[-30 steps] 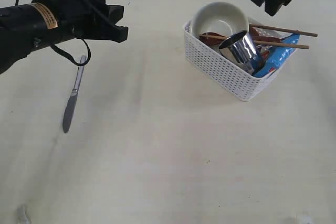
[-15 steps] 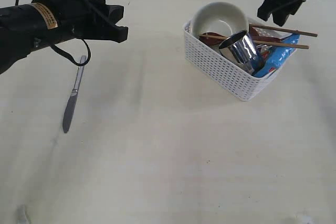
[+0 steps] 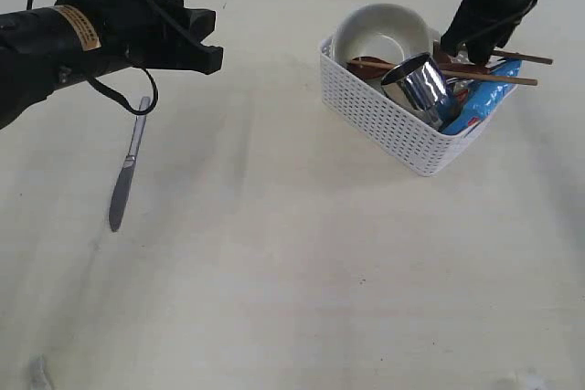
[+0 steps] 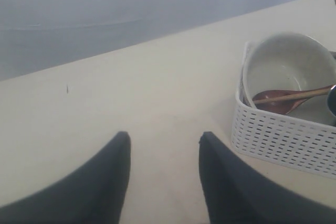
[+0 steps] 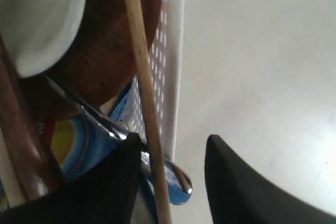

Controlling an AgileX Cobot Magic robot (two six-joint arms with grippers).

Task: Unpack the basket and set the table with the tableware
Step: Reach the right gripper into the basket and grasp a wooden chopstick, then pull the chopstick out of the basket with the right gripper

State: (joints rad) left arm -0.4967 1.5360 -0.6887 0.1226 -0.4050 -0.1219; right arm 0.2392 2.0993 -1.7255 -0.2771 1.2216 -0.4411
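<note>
Basket (image 3: 402, 125) stands at the counter's (image 3: 274, 271) far right, holding most of the tableware: bowl (image 3: 384, 34), cup (image 3: 420, 87), spoon (image 4: 286, 100), chopsticks (image 3: 494, 52). Only the knife (image 3: 126, 166) lies out, at the left. The left tool (image 4: 164, 137) hangs near it, part open and empty. The right tool (image 5: 173, 140), jaws apart, straddles a chopstick over the basket without gripping. Most of the unpacking appears left to do.

The table (image 3: 292, 271) lies open across its middle and toward the camera — broad room to pass. At the left only the knife (image 3: 126, 166) lies flat, beside the left arm (image 3: 82, 38). The basket (image 3: 384, 121) is crowded: tilted bowl (image 3: 379, 29), cup (image 3: 422, 87) and two chopsticks (image 3: 498, 66) across the rim bar its mouth — the right gripper (image 3: 457, 43) hangs just over them.
</note>
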